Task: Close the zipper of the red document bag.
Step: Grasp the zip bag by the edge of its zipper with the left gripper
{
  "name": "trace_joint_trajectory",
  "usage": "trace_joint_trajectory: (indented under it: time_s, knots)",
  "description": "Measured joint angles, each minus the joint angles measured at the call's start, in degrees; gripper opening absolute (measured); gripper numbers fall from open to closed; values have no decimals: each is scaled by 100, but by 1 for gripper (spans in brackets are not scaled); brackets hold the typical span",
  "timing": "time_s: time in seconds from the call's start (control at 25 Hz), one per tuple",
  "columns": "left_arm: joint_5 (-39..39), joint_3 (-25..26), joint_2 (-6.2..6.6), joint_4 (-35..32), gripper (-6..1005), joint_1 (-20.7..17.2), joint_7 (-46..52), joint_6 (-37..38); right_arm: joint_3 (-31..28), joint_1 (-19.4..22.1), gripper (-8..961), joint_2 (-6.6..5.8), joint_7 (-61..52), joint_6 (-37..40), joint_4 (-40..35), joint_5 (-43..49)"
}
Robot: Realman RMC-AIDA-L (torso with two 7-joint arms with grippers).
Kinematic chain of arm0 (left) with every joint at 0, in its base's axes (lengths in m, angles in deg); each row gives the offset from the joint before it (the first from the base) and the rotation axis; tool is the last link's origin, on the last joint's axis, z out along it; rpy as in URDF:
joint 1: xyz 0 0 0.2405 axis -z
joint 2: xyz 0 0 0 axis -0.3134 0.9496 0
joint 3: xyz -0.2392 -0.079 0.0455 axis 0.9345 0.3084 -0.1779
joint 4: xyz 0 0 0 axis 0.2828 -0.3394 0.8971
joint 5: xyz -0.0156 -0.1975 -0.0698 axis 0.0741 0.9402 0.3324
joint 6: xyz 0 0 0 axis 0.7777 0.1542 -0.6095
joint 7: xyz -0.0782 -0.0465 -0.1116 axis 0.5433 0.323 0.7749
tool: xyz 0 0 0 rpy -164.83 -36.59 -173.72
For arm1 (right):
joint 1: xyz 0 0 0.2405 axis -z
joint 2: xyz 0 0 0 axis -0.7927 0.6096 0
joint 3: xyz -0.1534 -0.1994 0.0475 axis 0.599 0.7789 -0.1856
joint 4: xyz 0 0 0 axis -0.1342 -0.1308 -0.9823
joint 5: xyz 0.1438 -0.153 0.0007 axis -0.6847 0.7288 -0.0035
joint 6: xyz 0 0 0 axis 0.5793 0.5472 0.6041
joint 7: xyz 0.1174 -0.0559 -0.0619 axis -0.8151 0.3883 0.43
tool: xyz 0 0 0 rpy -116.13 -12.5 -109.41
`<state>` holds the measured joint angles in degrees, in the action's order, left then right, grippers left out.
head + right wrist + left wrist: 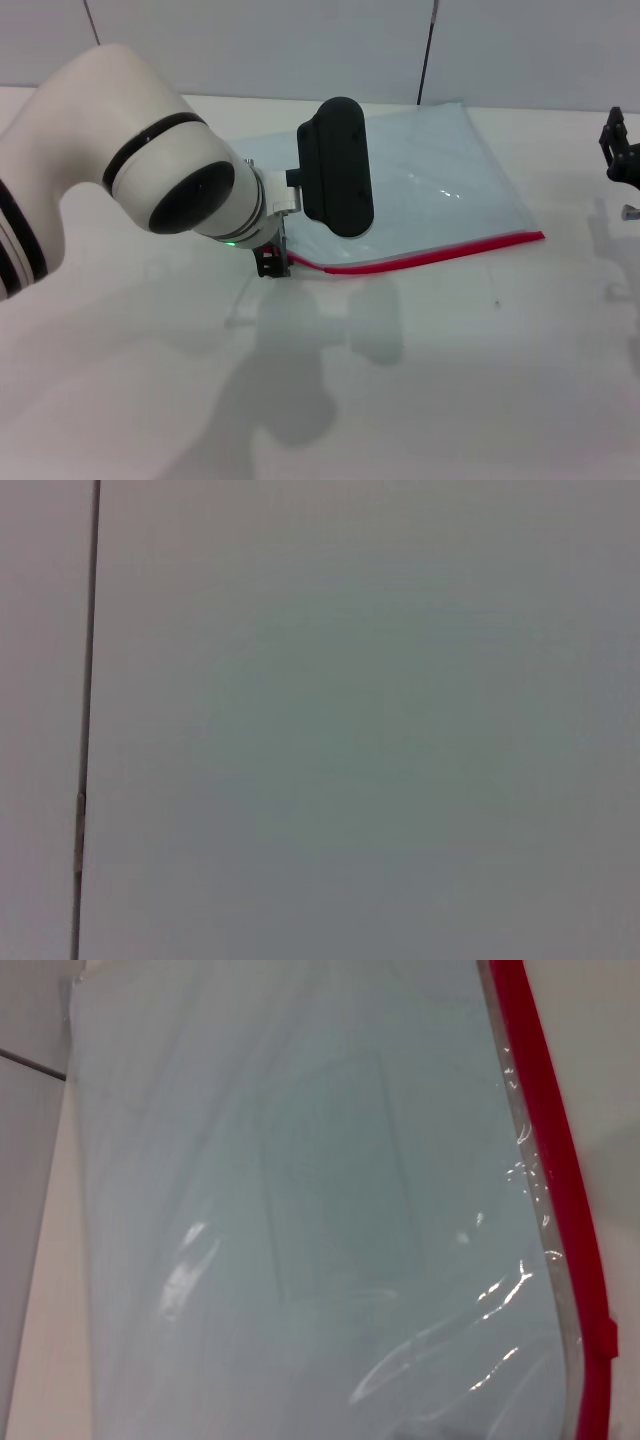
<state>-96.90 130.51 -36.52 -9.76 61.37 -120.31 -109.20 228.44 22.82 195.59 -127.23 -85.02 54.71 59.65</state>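
The red document bag (440,180) is laid flat on the white table (480,380) in the head view, a translucent pale blue-grey pouch whose far edge reaches toward the grey wall (300,40). The zipper (440,252) is seen as a thin red strip along the bag's near edge, running from the bag's near right corner to the left gripper (272,262). That gripper is lowered to the table at the zipper's left end, right at the red strip, and most of it is hidden under the left arm's white wrist and black camera housing; whether its jaws are wide, narrow or closed on the strip cannot be told. The right gripper (620,150) is held well to the right of the bag, apart from it and above the table; its dark fingers are only partly shown at the picture's edge, so the state of its jaws cannot be told either. In the left wrist view, the frame is almost filled by the bag's (300,1210) wrinkled, glossy plastic, and the zipper (560,1190) is shown bordering one long side of it, with bare table beyond the strip. In the right wrist view, only the plain grey wall (380,720) is shown, crossed by one dark vertical seam (88,680).
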Motion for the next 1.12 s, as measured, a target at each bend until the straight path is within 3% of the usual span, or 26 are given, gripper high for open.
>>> trace_joint_trajectory:
  time_s: [0.44, 0.64, 0.88, 1.12]
  knots:
    - [0, 59, 0, -3, 496, -5, 0, 120, -5, -11, 604, 0, 0, 0, 0, 0]
    - [0, 61, 0, -7, 323, -19, 1, 202, -15, -15, 604, 1, 0, 0, -1, 0]
    - [0, 9, 0, -195, 197, -4, 17, 353, -15, -17, 604, 7, 0, 0, -14, 0]
    - [0, 1, 0, -192, 141, -1, 75, 408, -14, -18, 603, 9, 0, 0, -56, 0]
